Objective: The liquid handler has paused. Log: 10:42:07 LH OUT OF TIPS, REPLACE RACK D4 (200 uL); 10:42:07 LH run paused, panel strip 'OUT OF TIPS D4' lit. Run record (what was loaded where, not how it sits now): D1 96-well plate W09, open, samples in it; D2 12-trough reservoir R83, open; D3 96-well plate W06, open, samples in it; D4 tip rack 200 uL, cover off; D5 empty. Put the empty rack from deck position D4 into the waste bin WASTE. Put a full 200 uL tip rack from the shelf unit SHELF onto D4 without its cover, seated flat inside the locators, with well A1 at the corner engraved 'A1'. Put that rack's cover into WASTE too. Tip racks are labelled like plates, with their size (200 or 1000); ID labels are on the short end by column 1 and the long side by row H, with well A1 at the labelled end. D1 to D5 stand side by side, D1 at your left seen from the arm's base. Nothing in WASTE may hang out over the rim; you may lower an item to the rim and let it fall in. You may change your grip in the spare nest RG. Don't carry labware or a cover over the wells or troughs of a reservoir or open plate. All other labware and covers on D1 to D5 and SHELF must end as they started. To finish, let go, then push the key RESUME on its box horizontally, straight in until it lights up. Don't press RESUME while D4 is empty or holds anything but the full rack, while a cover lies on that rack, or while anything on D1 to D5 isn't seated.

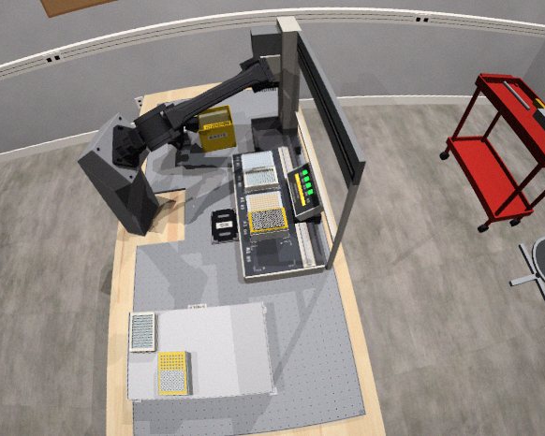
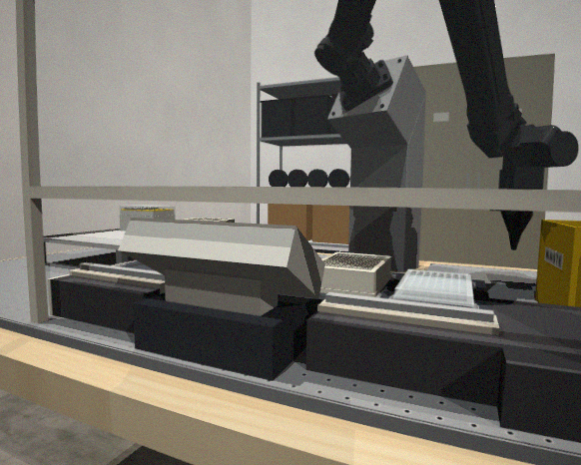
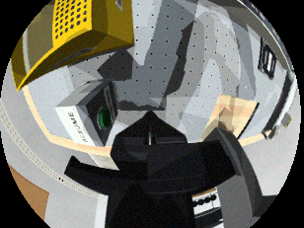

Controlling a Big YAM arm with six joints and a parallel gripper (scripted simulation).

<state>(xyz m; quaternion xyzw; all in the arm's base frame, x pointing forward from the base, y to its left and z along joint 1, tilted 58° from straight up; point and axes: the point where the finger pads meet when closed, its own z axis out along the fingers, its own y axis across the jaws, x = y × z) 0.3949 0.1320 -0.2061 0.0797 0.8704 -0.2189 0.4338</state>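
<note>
My gripper (image 2: 515, 238) is shut and empty, pointing down just left of the yellow WASTE bin (image 2: 568, 262). In the wrist view the fingertips (image 3: 151, 133) hang over the grey mat, and the RESUME box (image 3: 84, 117) with its green key (image 3: 104, 117) lies close to their left. The bin (image 3: 75, 21) stands beyond the box, with a yellow perforated face at its top. On the deck, D4 holds a yellow tip rack (image 1: 267, 219) with no cover and tips showing. The arm hides the gripper in the overhead view.
The deck (image 1: 268, 210) carries open plates and a reservoir beside the rack; D5 (image 1: 269, 255) is bare. The panel (image 1: 304, 189) shows green lights and a yellow strip. Nest RG (image 1: 224, 228) is empty. The shelf (image 1: 198, 351) holds a white rack (image 1: 142, 331) and a yellow rack (image 1: 172, 372).
</note>
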